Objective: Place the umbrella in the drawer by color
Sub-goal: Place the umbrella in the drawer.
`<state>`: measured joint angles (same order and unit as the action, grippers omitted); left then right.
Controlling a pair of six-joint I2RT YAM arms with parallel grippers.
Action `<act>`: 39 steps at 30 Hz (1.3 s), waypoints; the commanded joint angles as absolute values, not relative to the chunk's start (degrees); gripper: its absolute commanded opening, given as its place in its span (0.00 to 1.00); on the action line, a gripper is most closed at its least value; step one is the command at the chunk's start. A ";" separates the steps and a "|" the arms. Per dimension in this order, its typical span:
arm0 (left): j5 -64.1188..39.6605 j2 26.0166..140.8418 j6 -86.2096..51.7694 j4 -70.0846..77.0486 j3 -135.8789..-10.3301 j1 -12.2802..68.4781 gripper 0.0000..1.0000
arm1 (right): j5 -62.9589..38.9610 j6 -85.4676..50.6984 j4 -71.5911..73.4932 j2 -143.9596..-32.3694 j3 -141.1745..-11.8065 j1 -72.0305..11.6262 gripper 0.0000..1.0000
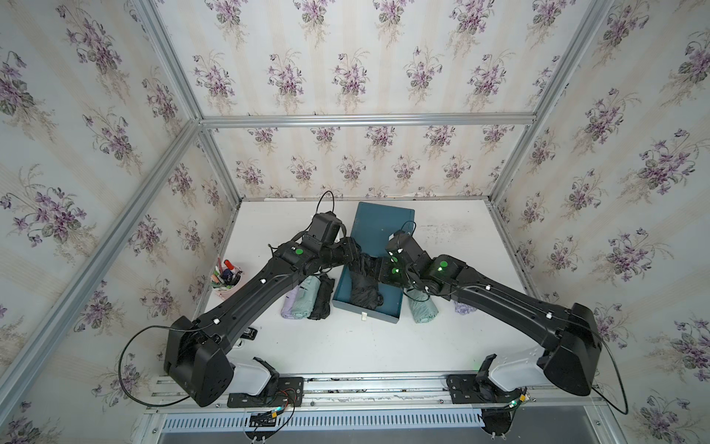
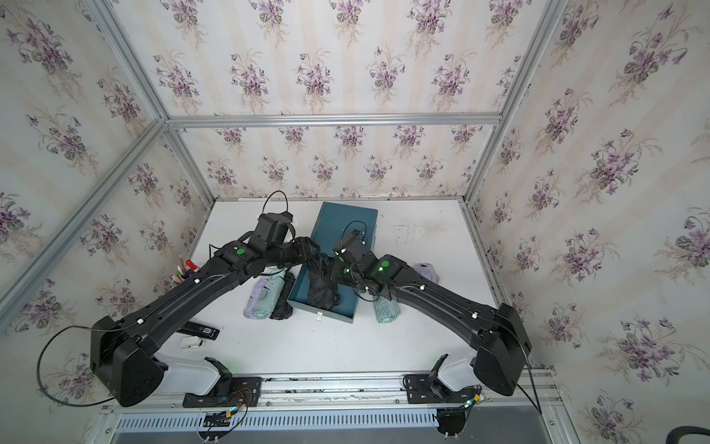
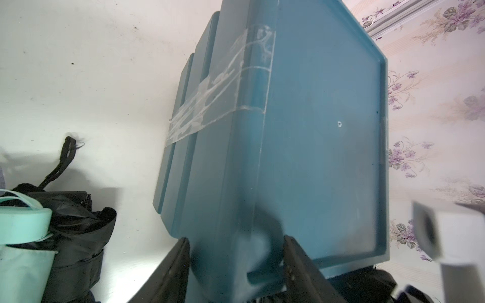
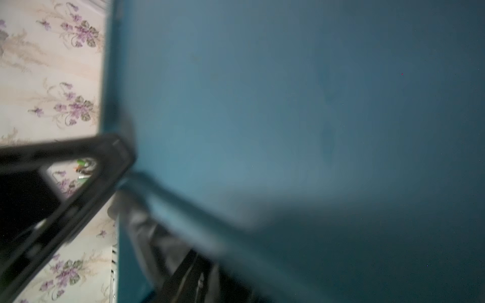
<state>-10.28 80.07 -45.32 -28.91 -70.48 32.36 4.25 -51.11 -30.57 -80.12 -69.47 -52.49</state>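
Folded black fabric umbrella [image 1: 363, 288] lies in open teal drawer [image 1: 390, 298] on white surface [image 1: 345, 346]; left hand [image 3: 237, 262] and right hand [image 4: 154, 210], fingers parted, above.

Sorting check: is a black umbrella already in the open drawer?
Yes, the black umbrella lies inside the pulled-out blue drawer.

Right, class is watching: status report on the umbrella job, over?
Left gripper jaws apart astride the cabinet edge, grip unclear. Right gripper open. Black umbrella lying in the drawer. Nothing seen blocking.
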 commanded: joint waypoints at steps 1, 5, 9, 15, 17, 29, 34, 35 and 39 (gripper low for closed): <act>-9.21 79.86 -44.32 -32.63 -71.28 32.34 0.56 | 10.14 -49.09 -33.53 -79.18 -71.56 -53.89 0.55; -8.44 79.79 -44.47 -33.00 -71.37 32.26 0.56 | 10.54 -46.87 -33.54 -82.80 -75.40 -55.29 0.52; -9.03 79.80 -44.83 -32.83 -71.02 32.17 0.56 | 13.66 -45.97 -35.61 -87.82 -80.35 -56.66 0.47; -9.38 79.89 -45.07 -32.52 -70.66 32.17 0.56 | 18.60 -45.91 -38.86 -92.23 -83.48 -56.43 0.27; -9.25 79.97 -45.01 -32.49 -70.57 32.17 0.56 | 19.17 -47.09 -40.03 -91.93 -82.59 -56.44 0.10; -8.94 79.85 -45.43 -32.52 -70.27 32.17 0.67 | 0.62 -55.45 -27.47 -80.23 -63.70 -52.94 0.00; -9.82 79.37 -45.88 -31.57 -68.89 32.17 0.64 | -7.17 -56.02 -21.14 -82.31 -61.86 -48.49 0.00; -9.90 79.45 -45.80 -31.34 -68.66 32.17 0.63 | -8.88 -56.47 -19.68 -82.73 -61.27 -47.35 0.00; -10.19 79.37 -45.76 -31.21 -67.99 32.17 0.58 | -15.62 -58.61 -14.59 -83.99 -59.10 -44.38 0.00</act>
<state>-8.99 79.53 -46.44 -26.13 -68.64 32.08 -11.64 -55.31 -9.32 -82.32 -60.82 -45.67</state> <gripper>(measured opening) 0.578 0.075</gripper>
